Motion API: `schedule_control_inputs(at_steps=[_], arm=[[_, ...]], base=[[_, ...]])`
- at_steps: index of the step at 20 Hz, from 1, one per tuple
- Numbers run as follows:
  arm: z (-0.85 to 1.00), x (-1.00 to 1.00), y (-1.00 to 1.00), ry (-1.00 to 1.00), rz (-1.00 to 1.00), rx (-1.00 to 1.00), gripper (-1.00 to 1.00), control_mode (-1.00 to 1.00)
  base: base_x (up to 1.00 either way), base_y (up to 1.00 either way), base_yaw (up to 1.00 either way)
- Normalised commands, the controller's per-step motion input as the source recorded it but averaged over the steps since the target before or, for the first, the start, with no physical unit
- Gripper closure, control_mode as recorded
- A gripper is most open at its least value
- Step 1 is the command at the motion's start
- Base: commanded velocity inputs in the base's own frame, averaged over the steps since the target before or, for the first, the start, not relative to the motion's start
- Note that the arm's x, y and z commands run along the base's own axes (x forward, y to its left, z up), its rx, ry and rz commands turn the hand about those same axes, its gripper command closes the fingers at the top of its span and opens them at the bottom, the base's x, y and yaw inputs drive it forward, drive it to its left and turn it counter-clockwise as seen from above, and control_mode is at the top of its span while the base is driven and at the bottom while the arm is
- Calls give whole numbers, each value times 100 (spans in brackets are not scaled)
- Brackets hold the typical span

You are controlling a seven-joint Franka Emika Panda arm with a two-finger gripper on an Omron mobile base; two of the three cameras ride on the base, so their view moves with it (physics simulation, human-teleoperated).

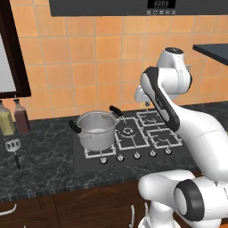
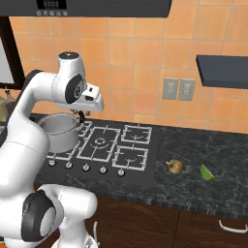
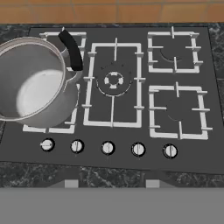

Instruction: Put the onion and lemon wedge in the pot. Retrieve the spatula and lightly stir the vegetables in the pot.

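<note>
One pot (image 1: 96, 129), one onion (image 2: 174, 166), one spatula (image 1: 13, 147)

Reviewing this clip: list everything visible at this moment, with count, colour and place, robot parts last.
pot: 1, shiny steel with black side handles, on the left burner of the stove; nothing seen inside in the hand view.
stove: 1, black with white grates and a front row of five knobs, set in the counter.
onion: 1, tan-yellow, on the dark counter right of the stove.
lemon wedge: 1, yellow-green, on the counter right of the onion.
spatula: 1, silver slotted head, black handle, on the counter left of the stove.
bottles: 2, yellowish and dark red, by the wall behind the spatula.
wall outlets: 2, grey, on the orange tiles.
gripper: 1, white hand, dark fingers, above the stove near the pot, holding nothing.
</note>
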Motion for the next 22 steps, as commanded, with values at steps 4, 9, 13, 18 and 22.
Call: schedule_control_inputs(at_steps=[4,9,13,18,22], arm=[[-1,-12,-16,-4,0,0,-100,-100],[-9,0,-90,-2,-1,0,-100,-100],[-15,0,-100,0,-4,0,-100,-100],[-24,-3,-100,0,-4,0,-100,-100],[-28,-4,-100,0,-7,-1,-100,-100]], base=[[0,0,0],[0,0,0],[0,0,0],[0,0,0],[0,0,0]])
